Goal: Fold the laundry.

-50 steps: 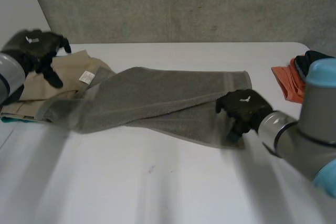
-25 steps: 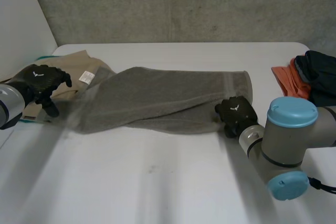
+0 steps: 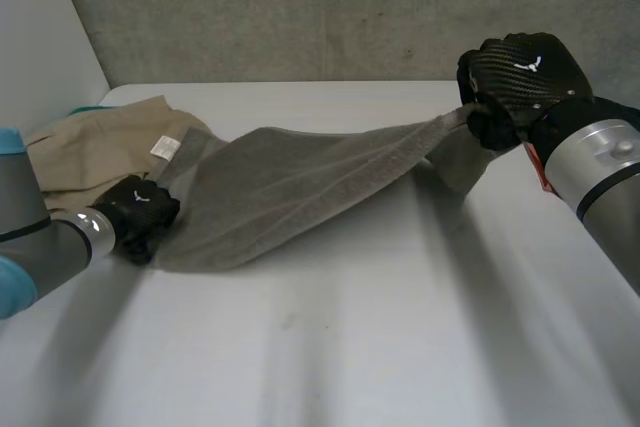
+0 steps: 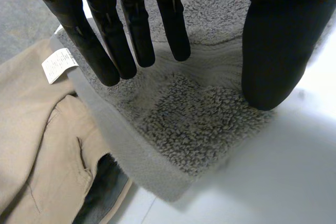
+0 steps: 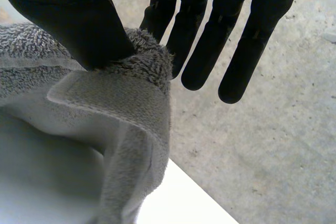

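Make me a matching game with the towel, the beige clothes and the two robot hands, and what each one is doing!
Things:
1. grey towel
2. beige garment
3. right hand
4. left hand

States:
A. up in the air, pinching a towel corner
B. low at the table, fingers straight over a towel corner
C. stretched between both hands
D. lying flat

Pairs: 1-C, 2-D, 3-A, 4-B
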